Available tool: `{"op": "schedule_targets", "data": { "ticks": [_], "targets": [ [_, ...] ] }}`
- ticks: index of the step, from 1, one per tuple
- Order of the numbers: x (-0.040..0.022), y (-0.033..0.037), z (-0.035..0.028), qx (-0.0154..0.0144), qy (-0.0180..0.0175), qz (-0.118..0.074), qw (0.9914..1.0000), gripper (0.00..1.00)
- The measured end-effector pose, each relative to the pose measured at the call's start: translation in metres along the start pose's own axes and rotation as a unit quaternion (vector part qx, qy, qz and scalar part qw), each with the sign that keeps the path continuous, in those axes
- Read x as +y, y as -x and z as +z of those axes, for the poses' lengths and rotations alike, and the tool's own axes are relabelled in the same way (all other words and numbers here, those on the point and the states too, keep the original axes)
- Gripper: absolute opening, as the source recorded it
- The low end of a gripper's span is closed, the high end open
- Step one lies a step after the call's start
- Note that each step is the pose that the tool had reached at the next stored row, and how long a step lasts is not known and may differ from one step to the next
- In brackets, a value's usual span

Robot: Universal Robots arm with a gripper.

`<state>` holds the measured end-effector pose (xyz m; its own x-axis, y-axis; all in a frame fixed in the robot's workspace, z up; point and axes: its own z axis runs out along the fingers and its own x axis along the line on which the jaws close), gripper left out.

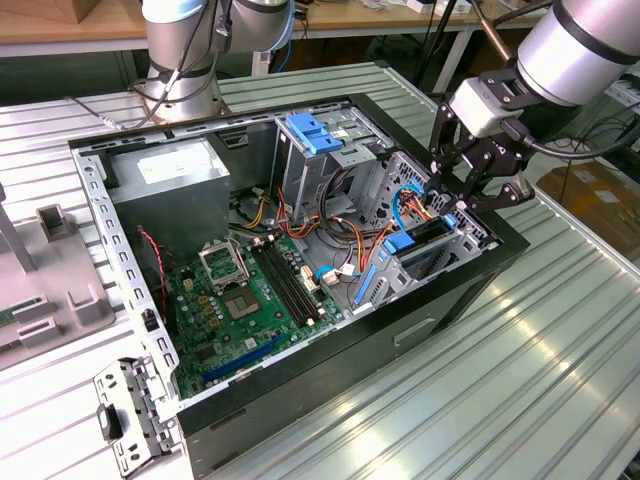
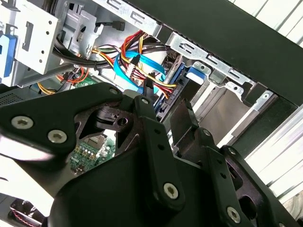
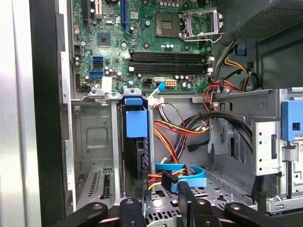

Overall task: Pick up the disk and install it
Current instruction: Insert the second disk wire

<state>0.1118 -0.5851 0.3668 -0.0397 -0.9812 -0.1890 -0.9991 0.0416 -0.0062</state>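
Lay open on a ribbed metal table [image 1: 560,330]: a black computer case [image 1: 440,300], green motherboard [image 1: 235,310] on its floor. Stood beside: grey power-supply box [image 1: 170,190], blue plastic bracket [image 1: 312,133] atop drive cage. Trailed between: coloured cables [image 3: 182,127].

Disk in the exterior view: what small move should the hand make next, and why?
Probably a short downward push: the disk stands on edge in the drive cage, its blue rail apparently still at the rim, and the hand hovers just above it.

We see a matt black gripper [image 1: 478,185], a disk [image 1: 425,236] with glossy blue plastic rails, a bare grey metal case [image 1: 110,240], and a ribbed shiny metal table [image 1: 500,380].
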Motion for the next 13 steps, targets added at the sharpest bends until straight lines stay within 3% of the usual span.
{"op": "schedule_targets", "data": {
  "ticks": [9, 10, 11, 13],
  "targets": [
    [0.0, -0.0002, 0.0008, 0.0, 0.0, 0.0, 1.0, 0.41],
    [0.0, -0.0002, 0.0008, 0.0, 0.0, 0.0, 1.0, 0.34],
    [0.0, -0.0002, 0.0009, 0.0, 0.0, 0.0, 1.0, 0.34],
    [0.0, -0.0002, 0.0009, 0.0, 0.0, 0.0, 1.0, 0.16]
  ]
}}
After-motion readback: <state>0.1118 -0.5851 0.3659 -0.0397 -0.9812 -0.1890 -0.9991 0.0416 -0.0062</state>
